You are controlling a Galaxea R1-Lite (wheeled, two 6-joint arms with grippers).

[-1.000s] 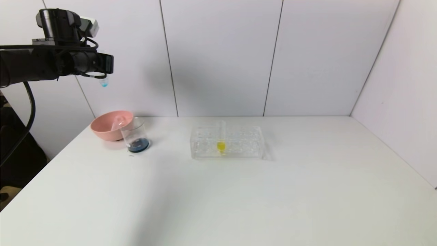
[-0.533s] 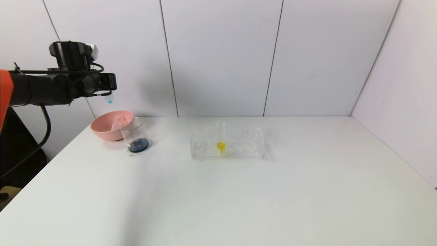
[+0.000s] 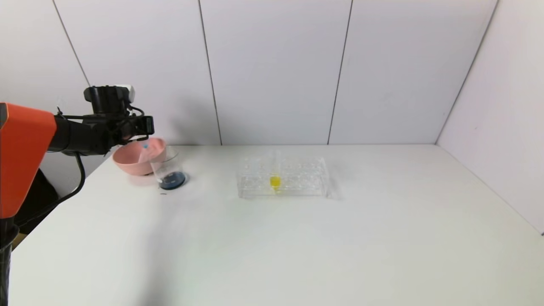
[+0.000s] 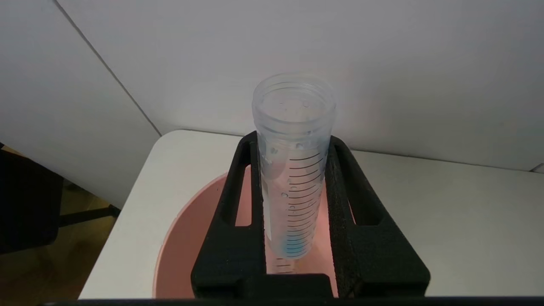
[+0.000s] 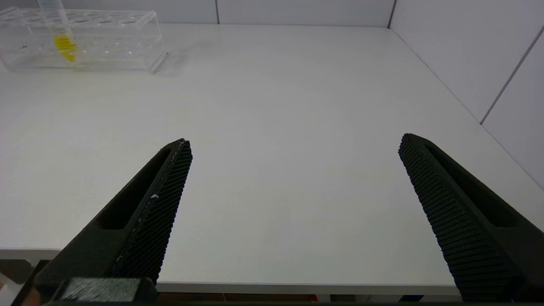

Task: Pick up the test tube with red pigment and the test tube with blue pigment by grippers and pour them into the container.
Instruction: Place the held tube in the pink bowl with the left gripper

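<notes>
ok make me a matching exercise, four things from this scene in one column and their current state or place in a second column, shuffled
Things
1. clear graduated test tube with a blue trace
2. clear glass beaker
3. clear plastic tube rack
4. right gripper

States
A. holds a yellow-liquid tube
B. fingers spread, nothing between them
C. clamped in the left gripper over the pink round bowl
D. dark blue liquid at the bottom

Pairs: 1-C, 2-D, 3-A, 4-B
</notes>
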